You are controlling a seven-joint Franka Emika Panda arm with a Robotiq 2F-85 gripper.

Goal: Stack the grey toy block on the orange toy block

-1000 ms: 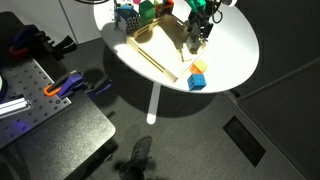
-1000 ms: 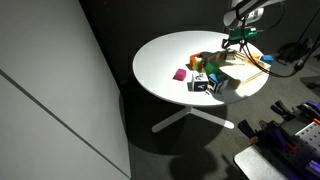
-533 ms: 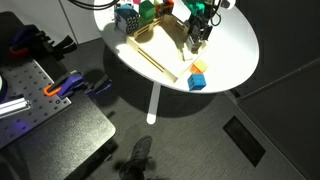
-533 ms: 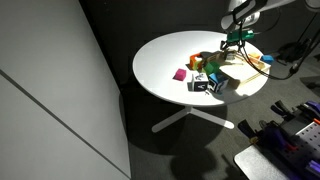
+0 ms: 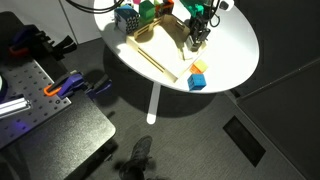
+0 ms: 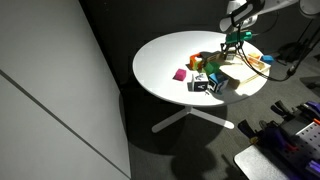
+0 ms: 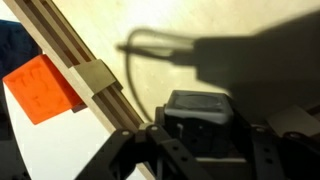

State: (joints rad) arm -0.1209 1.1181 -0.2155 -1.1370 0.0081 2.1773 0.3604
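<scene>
The grey toy block sits on the pale wooden board, right between my gripper's dark fingers, which stand close against both of its sides with no gap showing. The orange toy block lies off the board to the left, beyond the wooden rim. In an exterior view the gripper points down onto the board, and the orange toy block rests on the white table nearer the front edge. From the far side the gripper hangs over the table's back part; the grey block is hidden there.
A blue cube lies just beside the orange block. The wooden board has raised rims. Green and other coloured blocks cluster at the round table's far side. A pink block and others lie mid-table.
The arm has shifted a little over the wooden board. No block on the table has moved.
</scene>
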